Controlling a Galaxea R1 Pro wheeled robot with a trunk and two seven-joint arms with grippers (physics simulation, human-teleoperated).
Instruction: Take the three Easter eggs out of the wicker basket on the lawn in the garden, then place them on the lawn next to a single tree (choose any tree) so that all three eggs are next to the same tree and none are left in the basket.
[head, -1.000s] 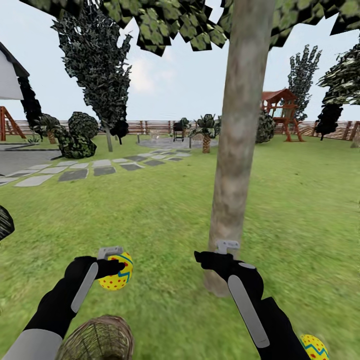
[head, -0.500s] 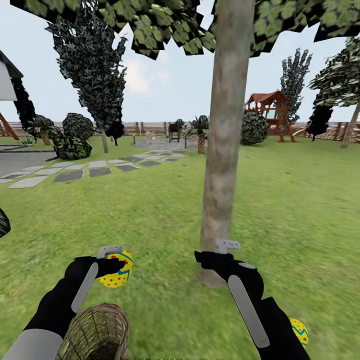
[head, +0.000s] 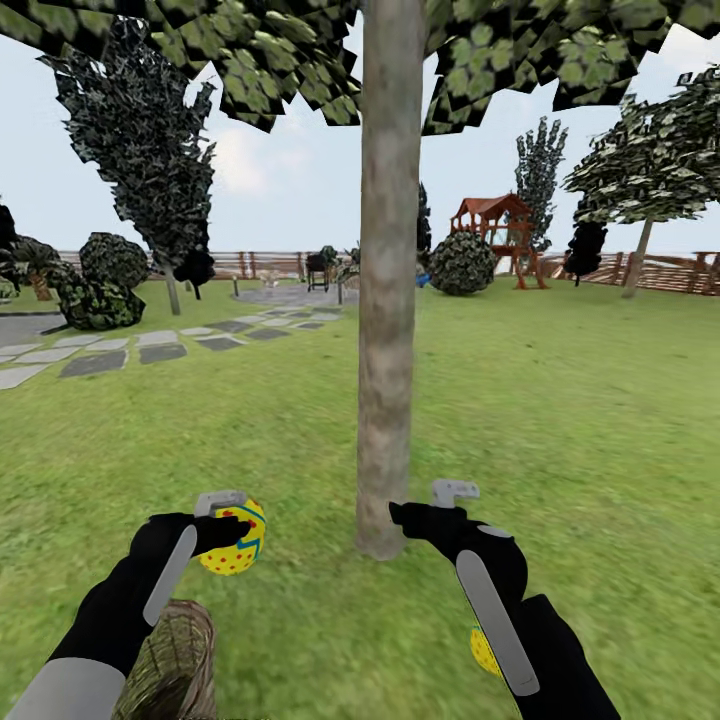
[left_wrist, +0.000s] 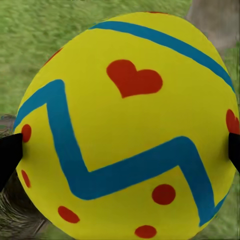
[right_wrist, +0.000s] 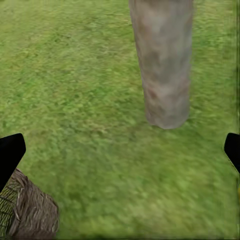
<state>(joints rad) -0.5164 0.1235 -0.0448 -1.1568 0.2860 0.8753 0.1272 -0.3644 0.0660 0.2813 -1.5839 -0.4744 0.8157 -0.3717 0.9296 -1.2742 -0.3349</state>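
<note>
left gripper (head: 228, 522) clamped on an egg (head: 236, 540), carried near the tree (head: 387, 350) for dropping; right gripper (head: 440, 512) spread wide, empty, ready.

Stepping-stone path (head: 150, 345): lying grey across the grass, far left.
Playset (head: 492, 232): standing red by the fence (head: 670, 272).
Conifer (head: 140, 150): rising dark beyond the path.

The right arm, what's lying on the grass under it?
Under the right forearm, a yellow egg lies on the lawn, near the tree base. Just its edge shows; the arm covers the rest, so its pattern cannot be read.
</note>
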